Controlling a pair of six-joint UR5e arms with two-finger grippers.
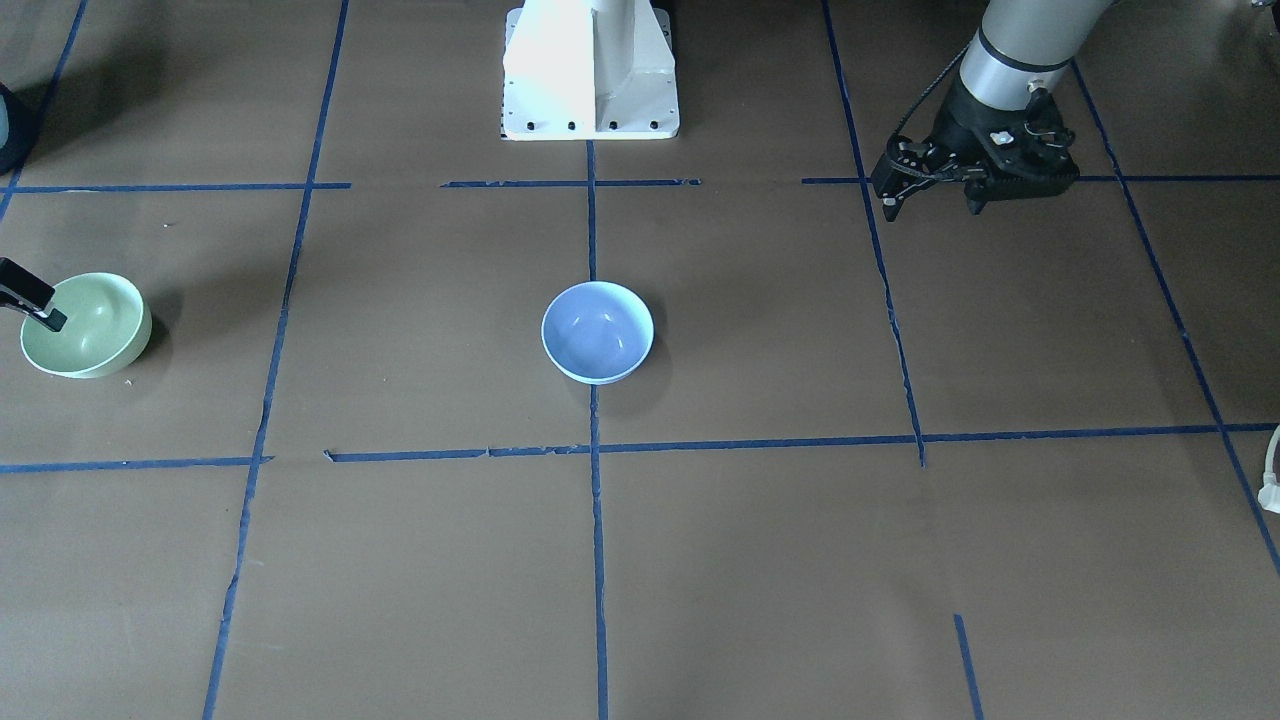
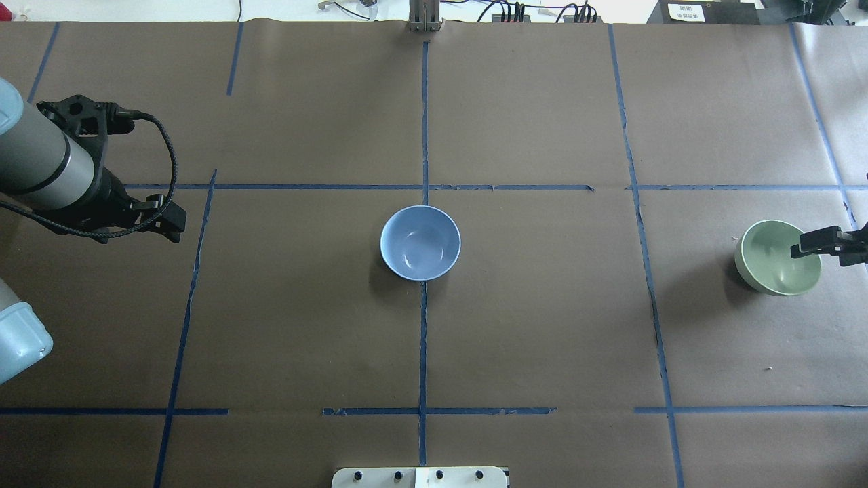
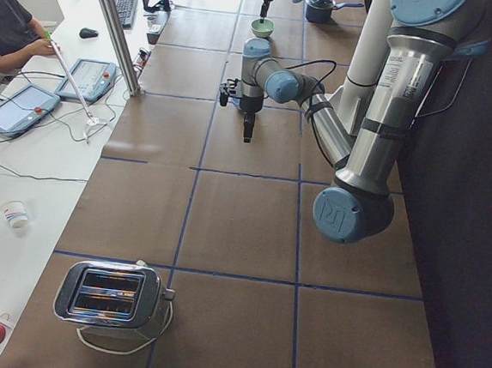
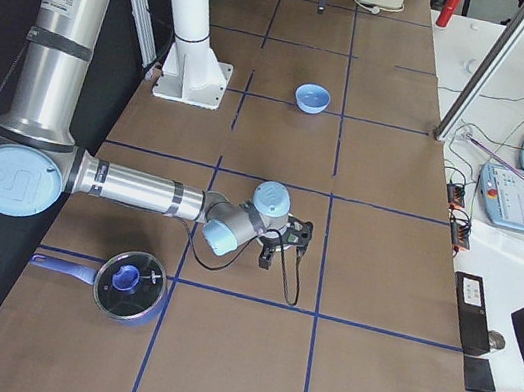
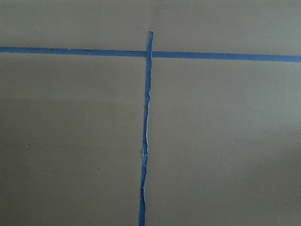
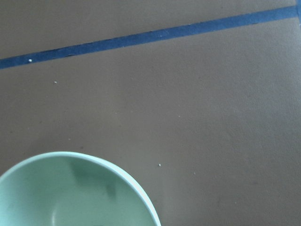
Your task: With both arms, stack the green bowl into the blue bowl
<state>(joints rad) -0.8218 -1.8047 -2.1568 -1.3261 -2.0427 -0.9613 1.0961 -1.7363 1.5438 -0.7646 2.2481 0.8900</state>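
The green bowl [image 2: 773, 261] stands upright near the table's right edge; it also shows in the front view [image 1: 95, 330] and the right wrist view [image 6: 70, 193]. My right gripper [image 2: 822, 249] hangs over its outer rim. One finger [image 1: 48, 318] reaches inside the bowl, well in from the rim, and the jaws look open. The blue bowl [image 2: 420, 242] stands empty at the table's centre, on a tape line. My left gripper [image 1: 930, 205] hovers over bare table far left of the blue bowl, pointing down, open and empty.
The white pedestal [image 1: 590, 70] stands at the robot's edge behind the blue bowl. A toaster [image 3: 111, 297] sits at the table's left end. A lidded blue pan [image 4: 130, 284] sits at the right end, close to the right arm. Blue tape lines cross the brown table cover [image 2: 542, 325].
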